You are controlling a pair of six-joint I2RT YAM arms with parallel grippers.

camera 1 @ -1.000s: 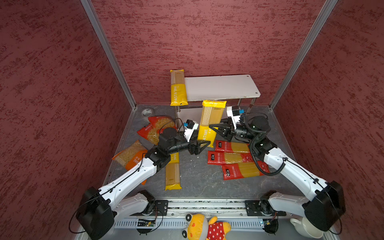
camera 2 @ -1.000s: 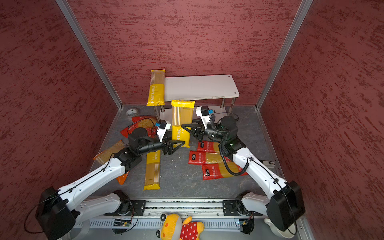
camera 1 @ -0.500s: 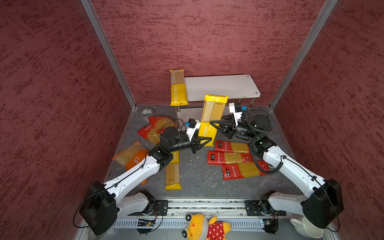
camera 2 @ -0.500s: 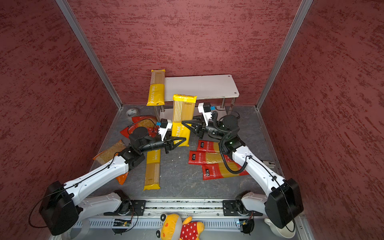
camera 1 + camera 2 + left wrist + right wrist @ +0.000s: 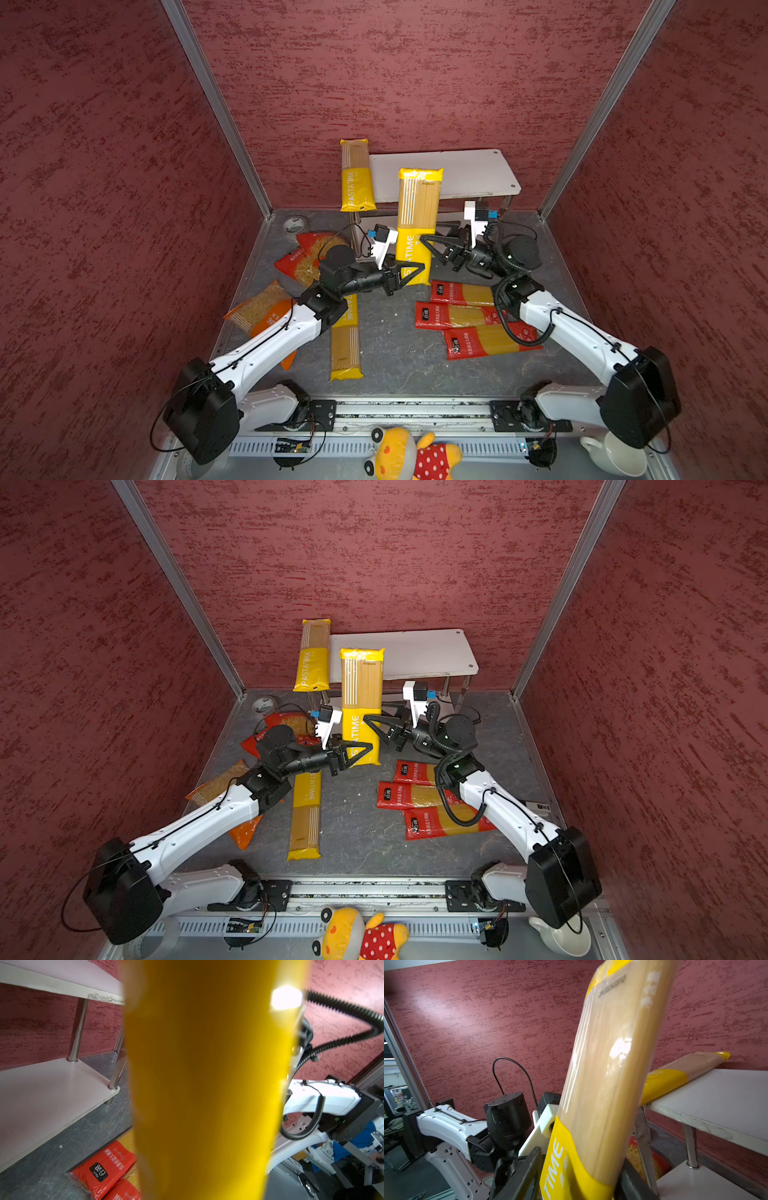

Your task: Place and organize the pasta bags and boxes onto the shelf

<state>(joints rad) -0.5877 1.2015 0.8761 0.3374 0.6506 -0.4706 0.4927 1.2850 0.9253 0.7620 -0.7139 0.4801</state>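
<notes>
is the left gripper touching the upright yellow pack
Touching. In both top views the left gripper clamps the upright pack at its yellow lower end, no gap showing.

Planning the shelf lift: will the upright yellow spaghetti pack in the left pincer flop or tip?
Probably stiff: the spaghetti pack stands straight above the left pincer. Gripped near its bottom end, it may lever sideways. Glossy wrap could slip.

Both top views: I see bright, even overhead light, soft shadows, sharp focus; corner posts (image 5: pixel 217 108) splay toward ten and two o'clock.
Left wrist: yellow pack (image 5: pixel 207 1084) a total blur, one white glare patch.
Right wrist: pack soft, glossy sheen; background sharp.
</notes>
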